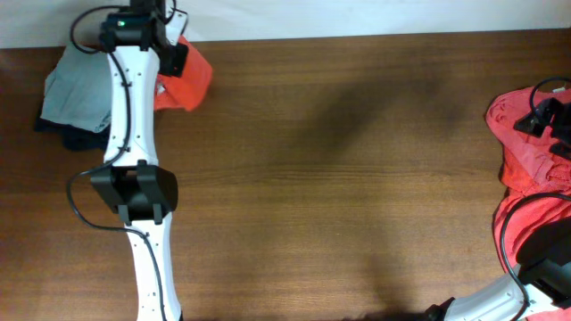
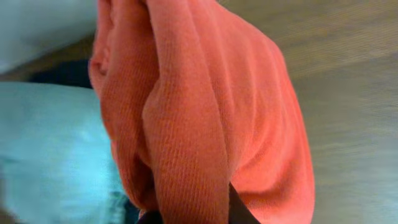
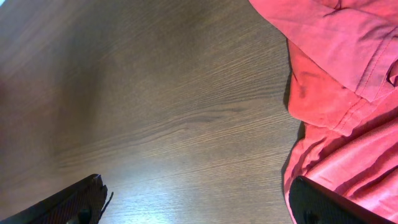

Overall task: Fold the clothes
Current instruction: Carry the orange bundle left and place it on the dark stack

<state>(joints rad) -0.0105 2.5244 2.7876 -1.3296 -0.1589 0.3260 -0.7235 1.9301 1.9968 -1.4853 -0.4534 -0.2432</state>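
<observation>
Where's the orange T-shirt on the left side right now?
The orange T-shirt is top left in the overhead view, pinched in the left gripper, just right of the grey-green garment.

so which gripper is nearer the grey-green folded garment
Left. The left gripper is beside the grey-green garment, gripping an orange T-shirt; the right gripper is across the table by red shirts.

Finely ribbed matt cloth T-shirt (image 2: 205, 124), smooth, perhaps laminated wood table (image 3: 155, 93)

At the far left corner of the surface (image 1: 339, 178), a folded T-shirt (image 1: 189, 82) is just right of a stack of two folded garments (image 1: 76, 94), one on the other. Well apart, at the right edge, a heap of T-shirts (image 1: 526, 152) lies overlapping.
</observation>
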